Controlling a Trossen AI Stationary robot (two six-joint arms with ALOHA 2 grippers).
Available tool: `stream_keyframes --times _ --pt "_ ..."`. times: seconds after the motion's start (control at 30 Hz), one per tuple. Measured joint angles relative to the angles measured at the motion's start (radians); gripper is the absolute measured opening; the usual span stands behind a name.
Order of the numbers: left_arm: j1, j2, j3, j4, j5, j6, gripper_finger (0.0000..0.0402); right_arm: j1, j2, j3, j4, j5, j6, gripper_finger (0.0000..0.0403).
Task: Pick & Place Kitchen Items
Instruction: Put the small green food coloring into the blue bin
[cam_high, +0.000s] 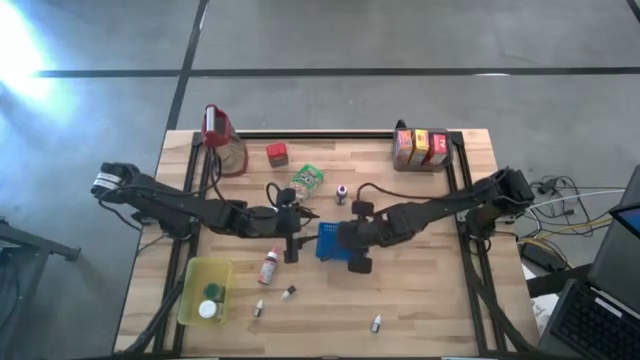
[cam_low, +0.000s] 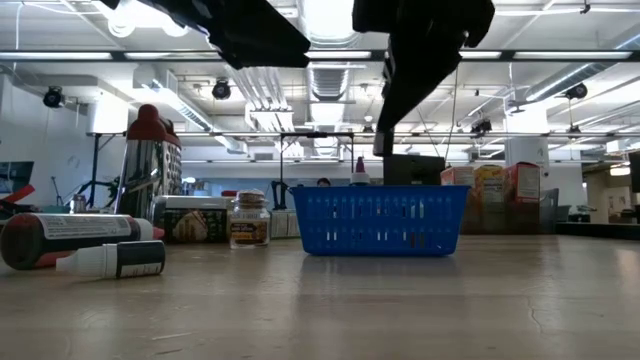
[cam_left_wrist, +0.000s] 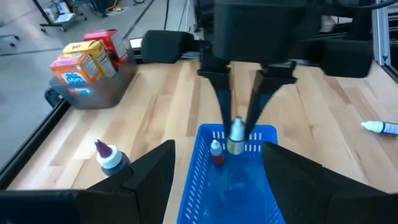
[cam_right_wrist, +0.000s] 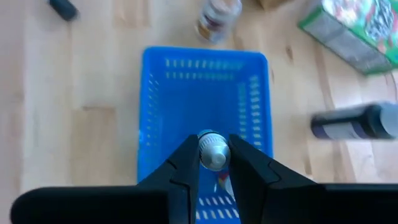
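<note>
Lying on the wooden table (cam_high: 420, 300), with the blue tray (cam_high: 330, 241) near its middle: box grater, red carton (cam_high: 277, 154) and green packet (cam_high: 307, 178) sitting beyond the tray; bin of cartons (cam_high: 421, 148) standing at the far right corner; yellow tub (cam_high: 204, 290) and small bottles (cam_high: 269, 266) resting nearer, leftward.
</note>
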Motion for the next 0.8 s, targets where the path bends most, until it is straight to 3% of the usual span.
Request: stream_keyframes --times 0.43,0.8 --pt "-0.001 0.0 0.0 0.028 0.0 0.025 0.0246 -0.094 0.002 -0.019 -0.005 -0.07 -0.019 0.0061" --pt "-0.011 -0.003 -0.022 0.219 -0.003 0.111 0.0245 -0.097 0.003 -0.121 0.1 -0.081 -0.023 0.0061"
